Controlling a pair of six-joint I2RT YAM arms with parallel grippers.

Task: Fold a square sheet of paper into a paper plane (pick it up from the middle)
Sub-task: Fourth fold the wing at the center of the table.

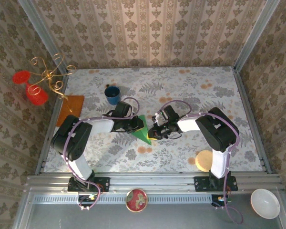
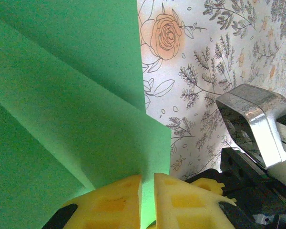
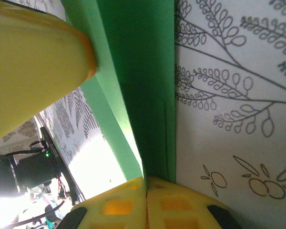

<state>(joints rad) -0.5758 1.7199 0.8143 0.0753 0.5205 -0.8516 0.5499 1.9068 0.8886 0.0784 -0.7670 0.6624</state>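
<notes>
Floral-print desk (image 1: 205, 105), patterned walls around it. Left arm (image 1: 74, 138) and right arm (image 1: 219, 129) both reach inward and meet near desk centre.

Green paper (image 1: 143, 131) lies between the two grippers at mid-desk. It is partly folded, and from the top view it reads as a narrow triangle. The left wrist view shows layered flaps with diagonal creases (image 2: 62, 95). The right wrist view shows a folded edge standing up off the desk (image 3: 143, 71).

Orange-brown sheet (image 1: 70, 107) is flat at the left desk edge, well apart from the green paper. Gold wire stand (image 1: 50, 74) holding red glasses (image 1: 36, 95) is at far left. White bowl (image 1: 265, 203) is on the metal ledge at bottom right. Tan round disc (image 1: 205, 160) is on the desk just beside the right arm's base. Red bowl (image 1: 136, 199) is on the ledge between the arm bases. Blue mug (image 1: 112, 94) stands upright behind the left gripper.

Left gripper (image 1: 135, 126) (image 2: 148, 179): yellow fingers nearly together, with a thin slit between them and green paper beneath them. Right gripper (image 1: 153, 133) (image 3: 146, 180): fingers pressed closed, clamping the paper's folded edge.
</notes>
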